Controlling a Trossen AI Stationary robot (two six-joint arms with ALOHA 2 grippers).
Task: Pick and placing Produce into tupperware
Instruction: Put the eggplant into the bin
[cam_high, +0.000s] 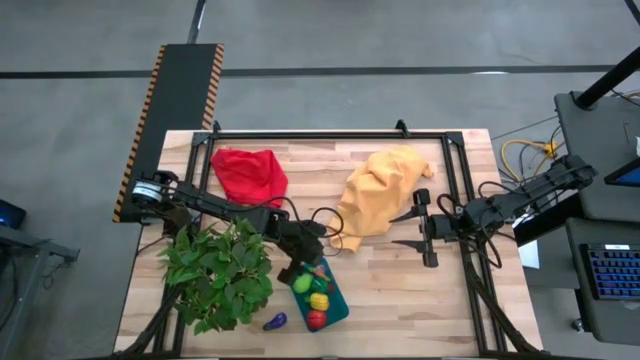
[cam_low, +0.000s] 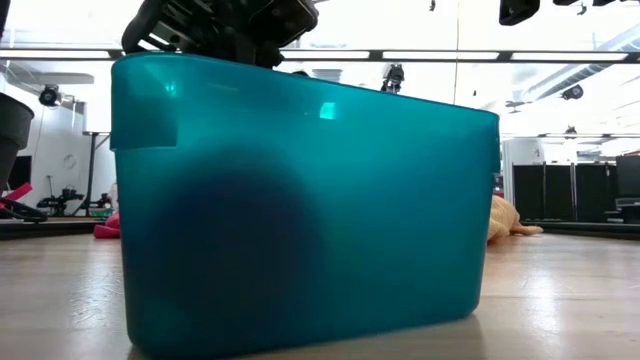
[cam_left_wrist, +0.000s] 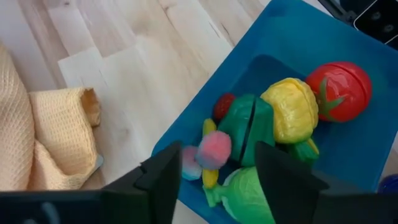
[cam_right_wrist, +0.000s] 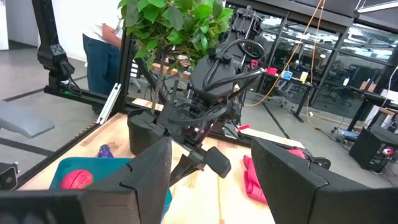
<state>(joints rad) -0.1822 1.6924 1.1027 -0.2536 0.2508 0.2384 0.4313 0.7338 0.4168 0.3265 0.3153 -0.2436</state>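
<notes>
Overhead, a pale wooden slatted table (cam_high: 400, 300) carries a big leafy green potted plant (cam_high: 218, 272), a crumpled yellow-orange cloth (cam_high: 380, 195) and a rumpled red cloth (cam_high: 250, 175), with the shallow teal-blue rectangular plastic tupperware (cam_high: 335, 305) lying just beside the plant and directly under the left gripper (cam_high: 305, 262). Its dark fingers (cam_left_wrist: 165, 177) stand apart, empty, poised over the near end of the container, and between them in the left wrist view sits a small pink fuzzy ball (cam_left_wrist: 214, 149) resting among the other produce, seemingly just let go, though contact cannot be ruled out. Beyond the fingertips lie a split green toy vegetable (cam_left_wrist: 245, 127), a knobbly yellow toy fruit (cam_left_wrist: 292, 109) and a glossy red toy tomato (cam_left_wrist: 339, 87); a small purple toy piece (cam_high: 275, 321) waits on the wood outside the container, between it and the plant. These pieces look light, rigid and smooth, likely to slip from a pinch, so a grasp across the widest middle should serve best; the purple one probably wants taking across its short side. Well apart, beside the yellow-orange cloth, the right gripper (cam_high: 422, 229) hangs idle, fingers spread and holding nothing.
</notes>
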